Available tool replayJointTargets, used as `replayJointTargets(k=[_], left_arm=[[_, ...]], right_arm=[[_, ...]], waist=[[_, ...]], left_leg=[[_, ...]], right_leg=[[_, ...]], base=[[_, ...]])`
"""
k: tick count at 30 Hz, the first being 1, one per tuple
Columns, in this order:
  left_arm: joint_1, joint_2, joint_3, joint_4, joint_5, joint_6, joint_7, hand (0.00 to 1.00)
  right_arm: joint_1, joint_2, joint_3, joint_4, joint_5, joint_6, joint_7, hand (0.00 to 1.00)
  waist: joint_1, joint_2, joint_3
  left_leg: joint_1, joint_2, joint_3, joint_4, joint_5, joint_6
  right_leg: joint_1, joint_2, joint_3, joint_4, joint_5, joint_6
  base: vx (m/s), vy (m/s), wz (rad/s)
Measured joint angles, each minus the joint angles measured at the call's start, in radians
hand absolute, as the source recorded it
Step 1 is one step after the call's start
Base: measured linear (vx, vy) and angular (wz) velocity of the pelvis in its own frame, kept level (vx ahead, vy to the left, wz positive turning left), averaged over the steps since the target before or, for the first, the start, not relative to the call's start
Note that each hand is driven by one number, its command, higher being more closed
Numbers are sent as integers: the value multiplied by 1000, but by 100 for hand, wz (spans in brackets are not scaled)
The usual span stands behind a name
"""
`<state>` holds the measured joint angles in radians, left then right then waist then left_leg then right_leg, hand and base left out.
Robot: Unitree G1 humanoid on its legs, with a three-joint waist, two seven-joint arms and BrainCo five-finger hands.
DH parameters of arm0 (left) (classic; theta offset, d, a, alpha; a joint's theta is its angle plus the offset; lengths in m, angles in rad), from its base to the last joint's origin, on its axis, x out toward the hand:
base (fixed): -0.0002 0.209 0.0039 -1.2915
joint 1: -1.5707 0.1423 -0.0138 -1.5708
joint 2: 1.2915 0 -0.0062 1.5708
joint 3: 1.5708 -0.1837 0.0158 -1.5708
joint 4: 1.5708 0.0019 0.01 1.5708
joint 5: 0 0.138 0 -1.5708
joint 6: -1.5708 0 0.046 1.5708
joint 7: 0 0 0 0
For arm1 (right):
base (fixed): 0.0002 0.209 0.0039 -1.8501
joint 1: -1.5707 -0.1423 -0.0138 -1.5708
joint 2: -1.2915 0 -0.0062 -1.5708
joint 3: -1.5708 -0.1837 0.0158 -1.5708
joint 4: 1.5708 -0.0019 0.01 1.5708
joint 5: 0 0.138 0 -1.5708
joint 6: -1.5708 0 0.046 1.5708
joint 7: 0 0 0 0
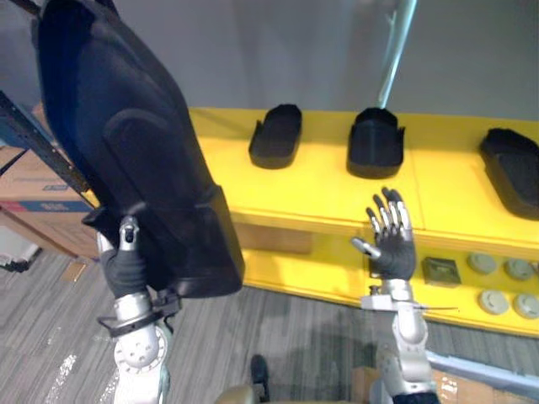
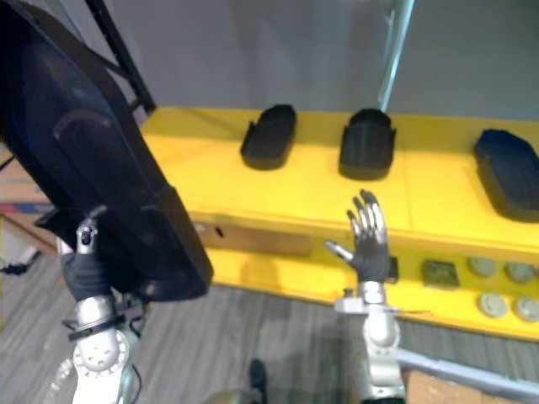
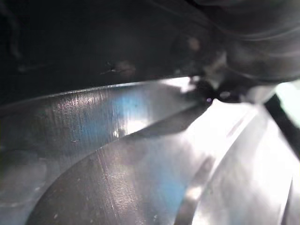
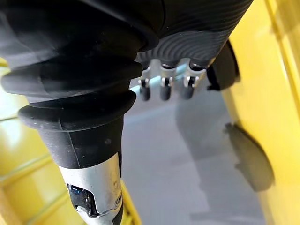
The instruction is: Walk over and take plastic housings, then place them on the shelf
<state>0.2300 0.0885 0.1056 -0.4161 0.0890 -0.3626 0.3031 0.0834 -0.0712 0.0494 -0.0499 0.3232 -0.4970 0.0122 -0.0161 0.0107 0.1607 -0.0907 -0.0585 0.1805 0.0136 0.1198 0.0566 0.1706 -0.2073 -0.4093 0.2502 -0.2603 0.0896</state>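
Observation:
My left hand [image 1: 126, 268] holds a large black plastic housing [image 1: 126, 126] upright at the left, its thumb lying on the housing's front and its fingers hidden behind. The housing's glossy surface [image 3: 140, 164] shows very close in the left wrist view. My right hand [image 1: 392, 249] is raised in front of the yellow shelf [image 1: 320, 189], fingers straight and spread, holding nothing. Three more black housings [image 1: 276, 135] [image 1: 376, 141] [image 1: 514, 168] lie on the shelf's top level, beyond the right hand.
The shelf's lower level carries a dark square part [image 1: 440, 271] and several round grey parts [image 1: 493, 300] at the right. Cardboard boxes [image 1: 34, 198] and a blue rack post [image 1: 38, 143] stand at the left. Bare yellow top lies left of the housings.

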Motion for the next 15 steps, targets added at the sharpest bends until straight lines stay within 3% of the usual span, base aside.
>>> replayJointTargets(k=[1,3,4,6,7,8,9,10,11,13,15], left_arm=[[-5,-7,-2,2,5,1,-12,100],[-6,-1,-1,1,7,8,-29,100],[-18,21,-2,2,-2,17,-28,100],[-34,42,3,2,-11,33,-15,100],[-35,65,3,4,-13,49,3,100],[-20,74,4,4,-11,65,9,100],[-9,74,4,5,-11,74,10,100],[14,62,-3,5,-11,85,18,100],[24,56,-3,1,-10,84,23,100],[35,54,0,0,-8,81,39,100],[33,50,-5,-4,-9,79,36,100]], right_arm=[[1,-10,0,0,-8,0,-20,0],[19,-10,-5,0,-19,0,-42,0],[22,6,-6,0,-22,-4,-48,0],[8,22,3,-3,-23,-6,-35,0],[5,36,3,-17,-23,-7,-27,0],[4,44,8,-27,-24,-5,-17,0],[3,43,17,-27,-24,-3,-13,0],[7,32,24,-27,-24,0,-11,0],[2,28,25,-27,-23,0,-10,0],[-10,20,23,-27,-24,-6,-13,0],[-10,16,19,-27,-24,-6,-31,0]], waist=[[0,9,11],[-3,9,13],[-11,19,23],[-7,-6,23],[-9,-39,27],[-5,-73,22],[-3,-83,19],[-11,-74,14],[0,-68,9],[4,-17,7],[1,-8,12]], left_leg=[[1,-5,-9,35,-43,-7],[41,9,-58,16,-47,7],[61,30,-89,-4,-53,8],[64,52,-92,-33,-54,9],[76,37,-89,-46,-54,1],[78,9,-82,-41,-50,-5],[77,-7,-79,-41,-50,-5],[82,-16,-84,-52,-51,-6],[83,-9,-80,-66,-49,-8],[58,15,-65,-92,-40,-20],[54,20,-62,-93,-35,-26]], right_leg=[[-28,-11,6,107,-6,-15],[-141,-28,80,388,61,-139],[-204,-2,133,447,9,-131],[-271,54,189,336,-2,-94],[-283,58,210,208,27,-73],[-292,50,228,104,77,-74],[-301,48,251,74,129,-70],[-296,47,260,54,142,-40],[-294,54,261,33,146,-37],[-268,84,250,-95,204,-41],[-235,91,246,-173,261,-31]], base=[[117,74,56],[71,58,50],[43,-25,57],[33,-49,58],[88,-85,50],[110,-113,45],[150,-114,39],[147,-68,15],[175,-56,5],[136,-15,-12],[166,-1,-11]])
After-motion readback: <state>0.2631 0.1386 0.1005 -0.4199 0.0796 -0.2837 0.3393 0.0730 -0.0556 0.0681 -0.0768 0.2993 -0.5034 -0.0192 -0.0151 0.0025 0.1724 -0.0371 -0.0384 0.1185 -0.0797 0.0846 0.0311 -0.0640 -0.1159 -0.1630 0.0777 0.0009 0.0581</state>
